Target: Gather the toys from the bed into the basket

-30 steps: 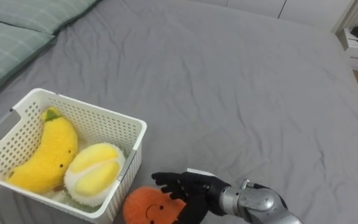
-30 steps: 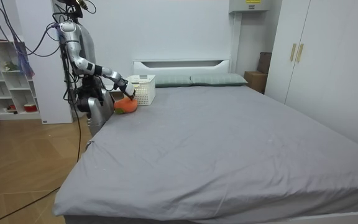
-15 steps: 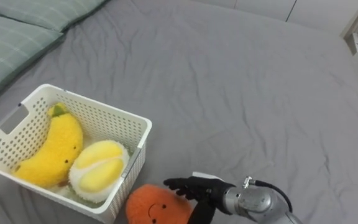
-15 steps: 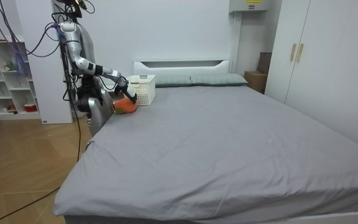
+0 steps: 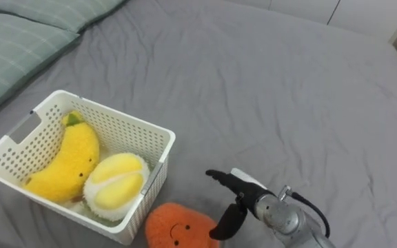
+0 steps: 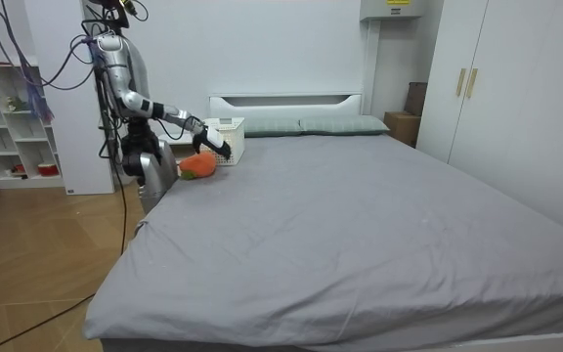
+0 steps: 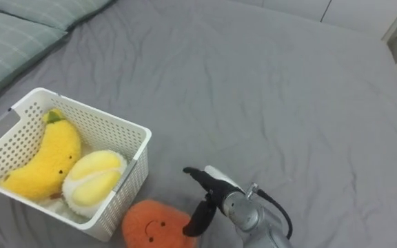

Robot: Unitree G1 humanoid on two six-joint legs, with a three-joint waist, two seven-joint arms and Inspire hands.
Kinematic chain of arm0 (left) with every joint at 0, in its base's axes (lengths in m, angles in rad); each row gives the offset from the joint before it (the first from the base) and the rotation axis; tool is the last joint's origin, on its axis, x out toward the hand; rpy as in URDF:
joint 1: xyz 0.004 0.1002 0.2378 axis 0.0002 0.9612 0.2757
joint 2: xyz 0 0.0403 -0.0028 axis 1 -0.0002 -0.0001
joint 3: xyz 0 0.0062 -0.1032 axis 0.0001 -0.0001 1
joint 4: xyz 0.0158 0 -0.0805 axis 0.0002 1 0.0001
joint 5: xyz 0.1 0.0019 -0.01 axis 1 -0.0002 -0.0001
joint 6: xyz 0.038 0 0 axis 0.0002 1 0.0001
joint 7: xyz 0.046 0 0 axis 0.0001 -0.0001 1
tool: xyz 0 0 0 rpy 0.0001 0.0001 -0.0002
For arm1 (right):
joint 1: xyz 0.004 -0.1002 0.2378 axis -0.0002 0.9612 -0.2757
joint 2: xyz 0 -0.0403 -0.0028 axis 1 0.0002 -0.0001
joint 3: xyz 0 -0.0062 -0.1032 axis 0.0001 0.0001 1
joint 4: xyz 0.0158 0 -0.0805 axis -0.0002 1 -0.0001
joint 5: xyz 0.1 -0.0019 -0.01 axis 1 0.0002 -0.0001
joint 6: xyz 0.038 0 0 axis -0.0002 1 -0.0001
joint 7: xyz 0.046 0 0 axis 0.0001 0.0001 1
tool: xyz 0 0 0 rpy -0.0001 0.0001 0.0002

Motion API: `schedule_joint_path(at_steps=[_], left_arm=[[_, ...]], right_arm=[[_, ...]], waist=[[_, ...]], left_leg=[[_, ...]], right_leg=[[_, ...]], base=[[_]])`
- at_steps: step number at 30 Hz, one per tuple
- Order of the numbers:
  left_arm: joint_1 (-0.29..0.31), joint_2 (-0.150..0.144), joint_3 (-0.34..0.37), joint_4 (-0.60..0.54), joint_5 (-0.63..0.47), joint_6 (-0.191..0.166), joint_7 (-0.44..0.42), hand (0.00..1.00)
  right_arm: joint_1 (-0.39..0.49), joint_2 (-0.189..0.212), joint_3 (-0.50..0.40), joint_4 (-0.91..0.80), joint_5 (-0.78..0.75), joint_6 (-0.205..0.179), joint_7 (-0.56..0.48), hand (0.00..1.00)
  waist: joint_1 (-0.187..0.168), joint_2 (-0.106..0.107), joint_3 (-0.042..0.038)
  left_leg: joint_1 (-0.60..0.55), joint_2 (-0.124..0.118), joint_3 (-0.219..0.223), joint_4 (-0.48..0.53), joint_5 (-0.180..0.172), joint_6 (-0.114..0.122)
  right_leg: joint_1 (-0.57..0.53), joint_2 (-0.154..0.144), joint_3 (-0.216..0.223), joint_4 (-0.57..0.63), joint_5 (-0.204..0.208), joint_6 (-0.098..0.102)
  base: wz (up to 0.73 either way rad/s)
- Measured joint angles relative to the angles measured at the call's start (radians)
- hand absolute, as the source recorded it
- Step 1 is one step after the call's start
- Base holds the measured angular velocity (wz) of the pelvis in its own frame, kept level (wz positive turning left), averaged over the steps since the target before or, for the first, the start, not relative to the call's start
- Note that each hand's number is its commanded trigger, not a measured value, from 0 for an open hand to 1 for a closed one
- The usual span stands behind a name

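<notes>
Right hand [image 5: 240,197] is reaching in from the lower right. It is spread wide and holding nothing: the dark fingers are extending toward the basket and the thumb is pointing down.

The thumb tip is sitting right at the right edge of the round orange plush toy with a small smiling face [image 5: 178,229]. Whether it is actually touching cannot be told.

The orange plush toy is lying on the grey bedsheet [image 5: 267,89], outside the basket and just beside its near corner.

The white perforated plastic basket [image 5: 158,180] is resting on the sheet to the robot's left. Two toys are lying inside it:
- a yellow banana-shaped plush with a green tip [image 5: 67,164], along the left side
- a round yellow-and-white plush [image 5: 116,186], against the right wall and touching the banana

Green striped pillows [image 5: 19,45] are lying at the upper left, well apart from the basket.

In the room view, the robot is standing at the bedside on the room view's left. It is near the white headboard [image 6: 286,101], with one arm stretching out over the mattress toward the basket and orange toy.
</notes>
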Motion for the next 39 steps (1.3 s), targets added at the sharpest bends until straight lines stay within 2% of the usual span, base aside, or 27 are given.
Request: schedule_joint_path(at_steps=[2,4,7,10,18,24,31,39], left_arm=[[0.005,-0.008,-0.011,-0.001,0.0,0.003,-0.015,0.0],[0.011,-0.013,-0.011,-0.003,0.001,0.01,-0.021,0.0],[0.013,-0.016,-0.011,-0.005,0.002,0.016,-0.041,0.0],[0.017,-0.017,-0.011,-0.005,0.002,0.018,-0.054,0.0],[0.027,-0.019,-0.011,-0.043,0.004,0.037,-0.064,0.0],[0.023,-0.019,-0.01,-0.059,0.005,0.037,-0.074,0.0],[0.021,-0.019,-0.011,-0.06,0.004,0.037,-0.098,0.0],[0.02,-0.019,-0.011,-0.06,0.01,0.039,-0.126,0.0]], right_arm=[[0.0,0.0,-0.001,0.004,0.007,-0.001,-0.051,0.0],[-0.011,0.008,-0.001,0.036,0.014,-0.003,-0.081,0.0],[-0.019,0.015,-0.001,0.063,0.043,-0.003,-0.107,0.0],[-0.019,0.016,-0.001,0.071,0.073,-0.003,-0.113,0.0],[-0.021,0.032,0.004,0.1,0.13,-0.009,-0.143,0.0],[-0.03,0.041,0.013,0.161,0.172,-0.012,-0.137,0.0],[-0.045,0.041,0.041,0.204,0.218,-0.016,-0.096,0.0],[-0.045,0.047,0.062,0.211,0.233,-0.02,-0.02,0.0]], waist=[[-0.001,0.011,0.0067],[0.0,0.017,0.0076],[0.0,0.02,0.0056],[0.01,0.022,0.0043],[0.034,0.007,-0.0035],[0.046,-0.004,-0.0059],[0.055,-0.012,-0.0018],[0.056,-0.009,0.0003]], left_leg=[[-0.011,-0.002,-0.011,0.014,-0.001,0.0],[-0.016,-0.002,-0.014,0.019,-0.001,0.0],[-0.027,-0.005,-0.026,0.029,-0.001,0.0],[-0.027,-0.007,-0.028,0.03,0.0,0.0],[-0.027,-0.01,-0.03,0.028,0.0,0.0],[-0.027,-0.012,-0.036,0.03,0.0,0.001],[-0.027,-0.012,-0.039,0.03,0.0,0.001],[-0.03,-0.015,-0.056,0.032,0.0,0.001]], right_leg=[[0.003,-0.003,-0.02,-0.001,-0.002,0.003],[0.003,-0.004,-0.025,-0.001,-0.003,0.004],[0.003,-0.009,-0.046,-0.001,-0.008,0.003],[0.004,-0.01,-0.049,-0.001,-0.011,0.002],[0.005,-0.01,-0.046,-0.002,-0.011,0.003],[0.007,-0.011,-0.047,-0.001,-0.011,0.003],[0.008,-0.011,-0.051,-0.001,-0.012,0.003],[0.013,-0.014,-0.071,-0.002,-0.012,0.003]], base=[[0.21],[0.12],[0.13],[0.03],[0.0],[0.01],[0.0],[0.06]])
